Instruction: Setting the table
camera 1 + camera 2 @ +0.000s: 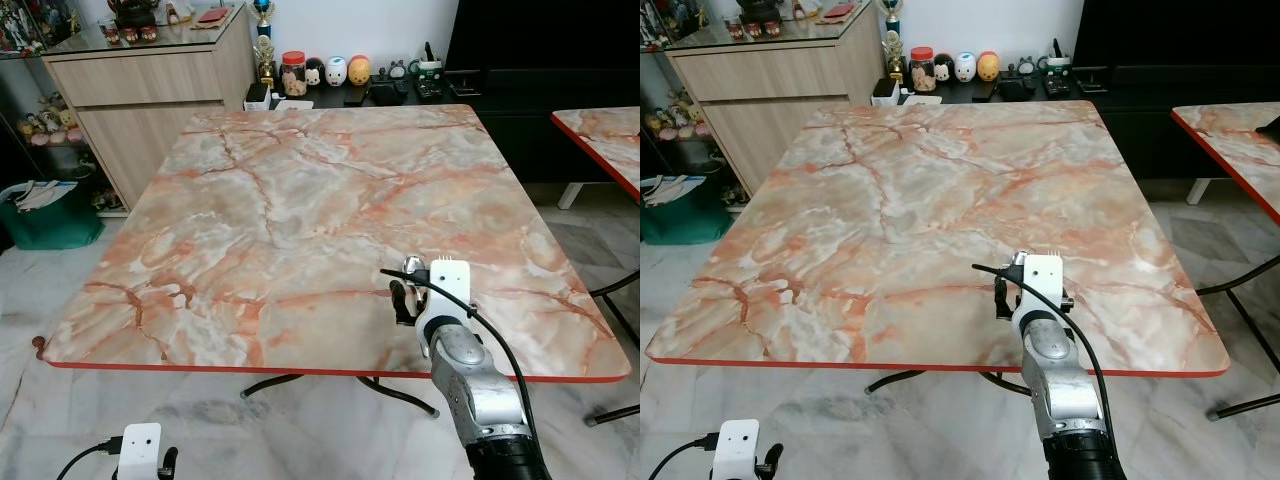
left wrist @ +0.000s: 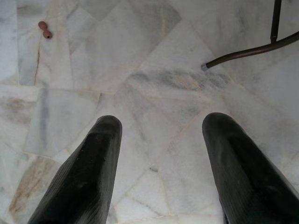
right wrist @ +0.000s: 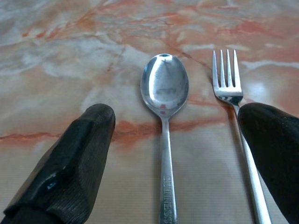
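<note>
A steel spoon (image 3: 164, 88) and a steel fork (image 3: 227, 77) lie side by side on the orange marble-patterned table (image 1: 300, 200), near its front right edge. My right gripper (image 3: 180, 116) hovers low over their handles, open, with the spoon between its fingers and the fork handle running under one finger (image 3: 275, 140). From the head camera the spoon bowl (image 1: 413, 266) peeks out just beyond the right gripper (image 1: 412, 296). My left gripper (image 2: 161, 126) hangs open and empty over the floor, below the table's front left.
A wooden sideboard (image 1: 150, 90) stands at the back left, with a green bin (image 1: 45, 215) beside it. A low black shelf with figurines (image 1: 340, 70) runs behind the table. A second table (image 1: 600, 135) stands to the right. Dark table legs (image 2: 247, 51) cross the marble floor.
</note>
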